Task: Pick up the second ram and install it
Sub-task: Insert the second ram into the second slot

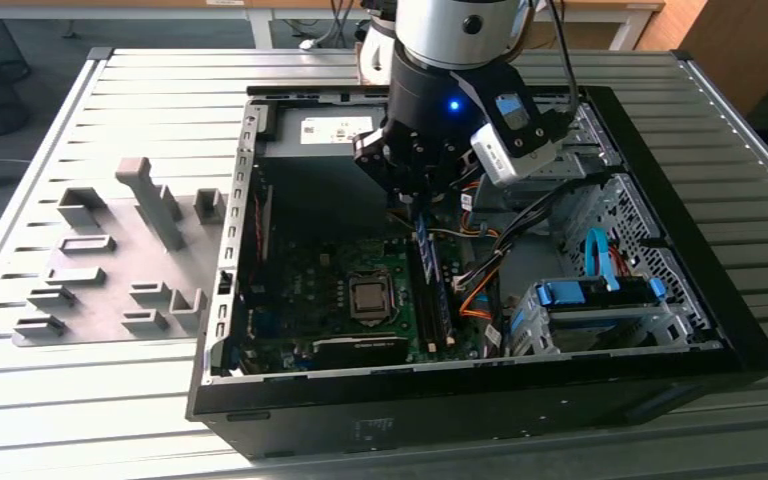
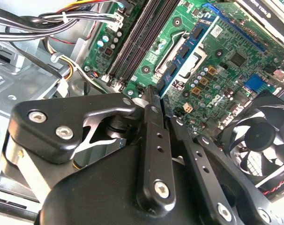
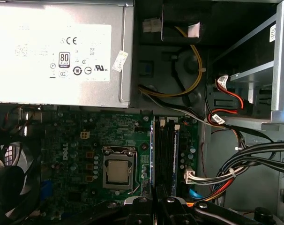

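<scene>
The gripper (image 2: 153, 101) has its fingers drawn close together, pinching the near end of the second ram (image 2: 186, 54), a thin blue-green stick standing on edge that runs straight out ahead of the fingertips. Its long axis lies parallel to the black memory slots (image 2: 139, 40) just beside it, and its lower edge is in the air above the board. The arm reaches steeply down into the open computer case (image 1: 704, 330), wrist over the motherboard (image 1: 317, 290).
</scene>
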